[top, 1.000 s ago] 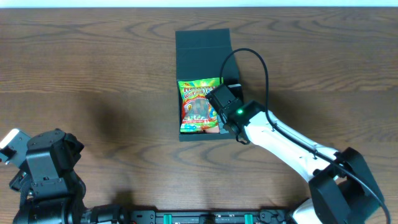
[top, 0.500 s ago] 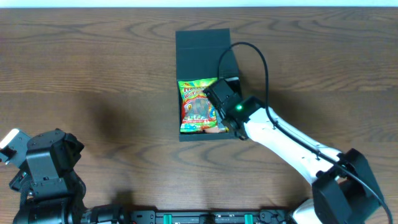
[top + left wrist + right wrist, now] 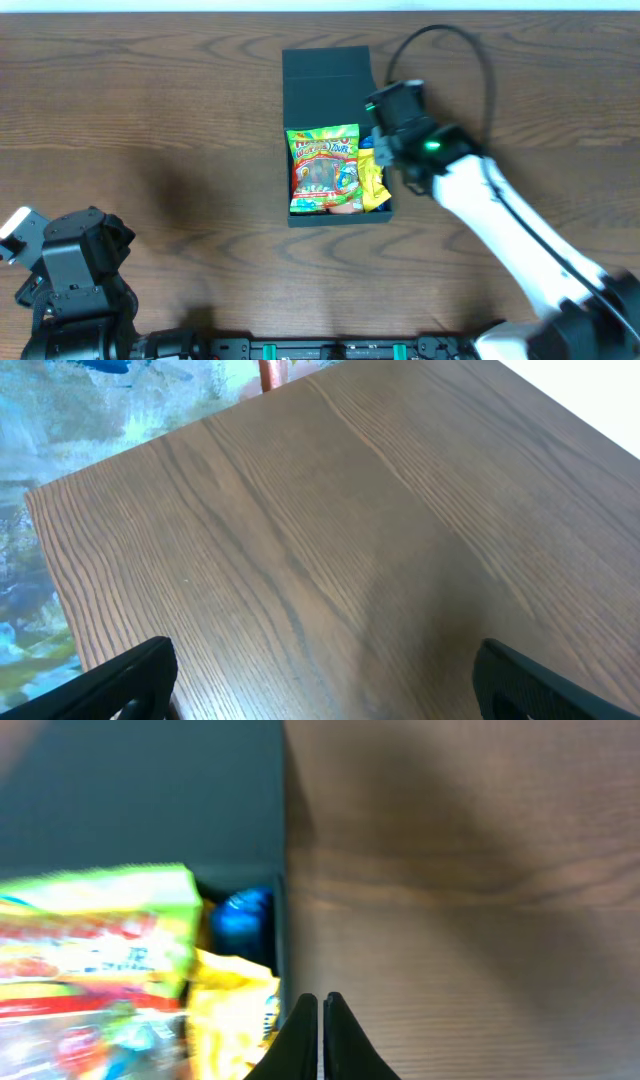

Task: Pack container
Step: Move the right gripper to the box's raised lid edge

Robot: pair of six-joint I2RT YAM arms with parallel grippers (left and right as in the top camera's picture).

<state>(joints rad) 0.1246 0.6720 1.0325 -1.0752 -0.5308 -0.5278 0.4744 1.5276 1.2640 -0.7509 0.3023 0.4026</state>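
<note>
Lifted out of the container, my right gripper is now hovering just outside its right wall, fingers pressed together, gripping nothing. Wood table is stretching wide beyond that wall.

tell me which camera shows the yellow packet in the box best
Overhead. It shows the yellow packet sharp, tucked against the right wall of the container beside the green packet. The right wrist view catches it closer but blurred and cut off by the frame. The left wrist view shows no packet.

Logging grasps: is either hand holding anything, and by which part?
Nothing is held. The right hand is shut on nothing beside the box; the left hand is open, empty.
</note>
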